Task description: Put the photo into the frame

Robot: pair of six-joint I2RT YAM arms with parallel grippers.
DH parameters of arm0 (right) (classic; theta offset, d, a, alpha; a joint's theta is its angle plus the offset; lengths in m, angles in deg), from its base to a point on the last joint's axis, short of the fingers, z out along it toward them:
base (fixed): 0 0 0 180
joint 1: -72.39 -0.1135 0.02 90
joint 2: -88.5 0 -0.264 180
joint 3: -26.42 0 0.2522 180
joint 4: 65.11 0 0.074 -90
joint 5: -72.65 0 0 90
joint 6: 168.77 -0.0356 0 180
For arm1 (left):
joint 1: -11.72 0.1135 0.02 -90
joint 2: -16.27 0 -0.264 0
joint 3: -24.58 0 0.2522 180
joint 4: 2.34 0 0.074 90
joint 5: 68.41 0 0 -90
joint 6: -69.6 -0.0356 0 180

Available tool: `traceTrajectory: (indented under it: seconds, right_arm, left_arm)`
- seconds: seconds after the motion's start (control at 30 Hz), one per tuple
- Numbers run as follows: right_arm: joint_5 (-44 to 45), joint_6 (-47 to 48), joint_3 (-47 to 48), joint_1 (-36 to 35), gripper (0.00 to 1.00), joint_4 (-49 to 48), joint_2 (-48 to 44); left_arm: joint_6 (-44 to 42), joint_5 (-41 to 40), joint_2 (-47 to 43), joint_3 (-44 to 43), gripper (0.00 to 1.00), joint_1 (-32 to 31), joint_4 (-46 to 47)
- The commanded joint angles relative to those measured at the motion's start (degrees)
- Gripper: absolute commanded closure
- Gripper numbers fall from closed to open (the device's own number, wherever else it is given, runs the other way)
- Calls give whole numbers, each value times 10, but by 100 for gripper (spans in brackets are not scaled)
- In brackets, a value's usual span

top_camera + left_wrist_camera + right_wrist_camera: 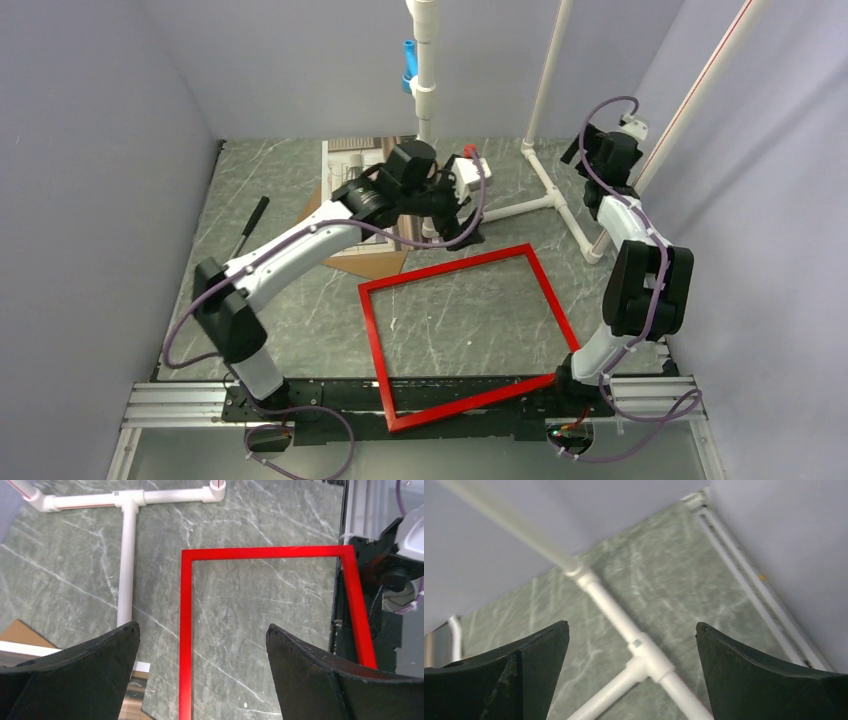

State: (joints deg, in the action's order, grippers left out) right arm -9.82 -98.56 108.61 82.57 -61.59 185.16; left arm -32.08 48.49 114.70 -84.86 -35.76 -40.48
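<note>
Fingers (80, 670) on the left gripper (202, 626) were spread wide, gripping nothing, up over the far side of the table (300, 290). Just left of it the photo (345, 160) lay flat on a brown board (375, 263), outside the frame (450, 268), which sat at the table's front edge with only bare tabletop showing through. Right gripper (632, 625) was splayed too, raised near the white pipe stand (609, 611).
</note>
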Motion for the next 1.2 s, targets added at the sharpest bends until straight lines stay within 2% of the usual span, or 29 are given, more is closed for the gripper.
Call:
traceTrajectory:
  seconds: [0.0,0.1,0.3,0.53,0.77,0.9,1.03,1.17]
  right_arm:
    - [-103,50,38,-43,0,-13,-7]
    - [-158,70,32,-76,1,-10,-22]
    - [-202,128,-19,-162,1,22,-96]
    - [-258,112,-134,-216,0,38,-258]
    - [-272,141,-132,-317,0,151,-353]
    - [-255,155,-121,-394,0,173,-366]
    - [-240,153,-103,-467,1,157,-341]
    - [-196,163,-62,-537,1,140,-273]
  left_arm:
    - [49,-26,-95,49,1,4,49]
    - [89,-81,-136,63,1,7,28]
    - [180,-139,-231,122,1,36,5]
    - [233,-169,-304,177,1,156,-80]
    - [225,-128,-331,221,1,276,-132]
    - [205,-122,-326,225,1,342,-160]
    - [187,-134,-326,235,0,407,-170]
    - [199,-160,-344,274,1,423,-138]
